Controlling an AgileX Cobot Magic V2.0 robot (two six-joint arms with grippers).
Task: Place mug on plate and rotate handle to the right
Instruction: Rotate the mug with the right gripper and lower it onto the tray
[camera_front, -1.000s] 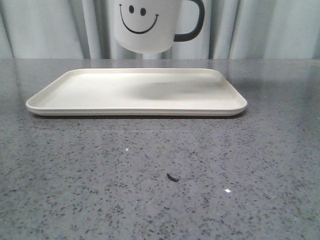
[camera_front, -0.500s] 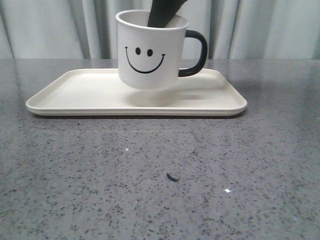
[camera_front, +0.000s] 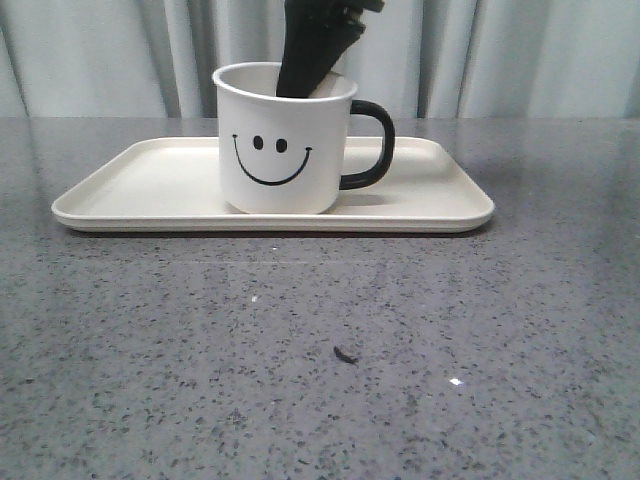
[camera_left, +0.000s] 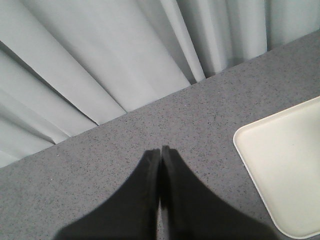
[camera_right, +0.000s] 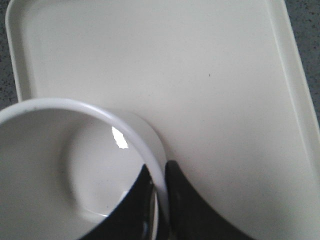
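The white mug (camera_front: 285, 140) with the black smiley face stands upright on the cream plate (camera_front: 130, 185), near its middle. Its black handle (camera_front: 372, 146) points right. My right gripper (camera_front: 312, 75) comes down from above and is shut on the mug's far rim, one finger inside and one outside. In the right wrist view the rim (camera_right: 125, 130) runs between the fingers (camera_right: 192, 210) over the plate (camera_right: 225, 75). My left gripper (camera_left: 160, 151) is shut and empty above the grey table, beside a corner of the plate (camera_left: 285, 165).
The grey speckled table (camera_front: 320, 350) spreads in front of the plate. A small dark speck (camera_front: 345, 353) lies on it near the middle. Pale curtains (camera_front: 520, 55) hang behind the table's far edge.
The mug has come down from above the plate and a little to the left, and now rests on it. The right gripper came down with it.
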